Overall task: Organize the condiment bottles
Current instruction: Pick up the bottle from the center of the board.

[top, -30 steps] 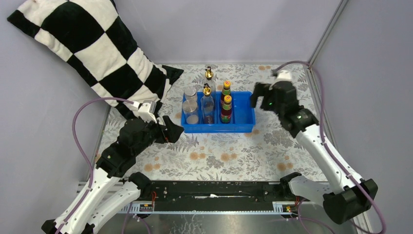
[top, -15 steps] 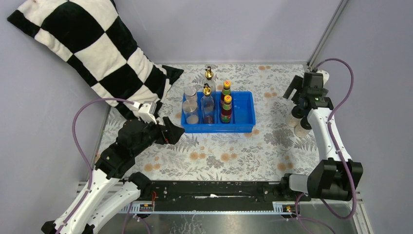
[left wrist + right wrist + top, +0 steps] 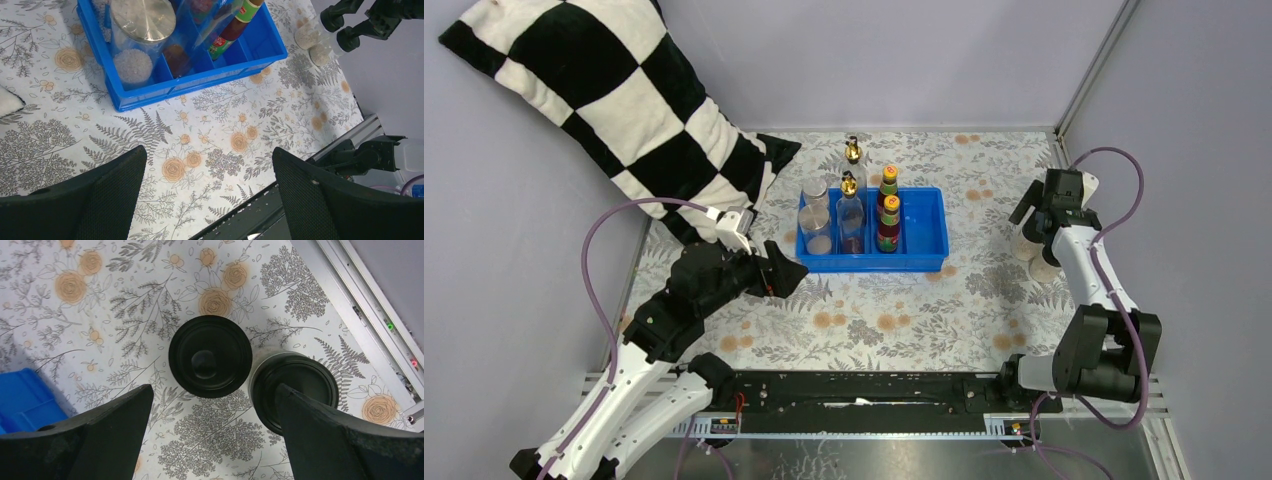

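Observation:
The blue tray [image 3: 924, 240] holds two silver-lidded jars [image 3: 815, 226], a gold-spouted bottle [image 3: 851, 222] and two orange-capped bottles [image 3: 888, 226]. A second gold-spouted bottle [image 3: 853, 160] stands at the tray's far edge; whether it is inside I cannot tell. Two black-capped shakers [image 3: 1044, 268] stand on the cloth at the right. My right gripper [image 3: 1036, 207] hangs open above them; from the right wrist, one cap [image 3: 210, 356] lies between the fingers and the other cap [image 3: 295, 387] under the right finger. My left gripper [image 3: 786, 276] is open and empty near the tray's front left corner.
A black-and-white checked pillow [image 3: 614, 100] leans in the far left corner, its edge close to the tray. Grey walls close the left, back and right sides. A metal rail [image 3: 864, 390] runs along the near edge of the floral cloth [image 3: 874, 320].
My right arm swung from the tray's right end out to the right wall and now hangs over the two shakers. The left gripper edged slightly right. Both stayed open.

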Robot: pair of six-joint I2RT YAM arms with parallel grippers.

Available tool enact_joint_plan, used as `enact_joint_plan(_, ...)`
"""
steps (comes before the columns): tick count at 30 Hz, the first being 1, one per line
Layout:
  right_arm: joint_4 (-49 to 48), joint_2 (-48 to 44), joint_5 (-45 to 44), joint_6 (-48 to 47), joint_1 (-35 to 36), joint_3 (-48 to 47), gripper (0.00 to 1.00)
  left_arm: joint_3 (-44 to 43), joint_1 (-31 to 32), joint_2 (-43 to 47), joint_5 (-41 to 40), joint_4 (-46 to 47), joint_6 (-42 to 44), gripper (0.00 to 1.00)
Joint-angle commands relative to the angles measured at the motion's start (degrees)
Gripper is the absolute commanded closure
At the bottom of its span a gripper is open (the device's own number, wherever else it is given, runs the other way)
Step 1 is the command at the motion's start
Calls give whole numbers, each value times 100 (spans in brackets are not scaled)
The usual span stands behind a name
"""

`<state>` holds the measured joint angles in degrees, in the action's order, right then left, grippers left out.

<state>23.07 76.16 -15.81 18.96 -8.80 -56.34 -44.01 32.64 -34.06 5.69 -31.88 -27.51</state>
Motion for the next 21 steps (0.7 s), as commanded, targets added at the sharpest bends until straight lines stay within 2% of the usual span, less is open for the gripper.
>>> enact_joint_plan(1, -340, 200, -7, 176, -136, 76, 0, 62, 30, 13, 190, 354, 147, 1)
enact_joint_plan(8, -586, 769, 138, 238, -184, 31, 1, 68, 30, 3, 248, 362, 167, 1)
enact_joint_plan(15, -663, 848, 342, 231, -184, 88, 7, 75, 31, -22, 243, 372, 150, 1)
enact_joint_plan(21, -718, 556, 364, 214, -179, 270, 8, 92, 32, -17, 224, 389, 140, 1)
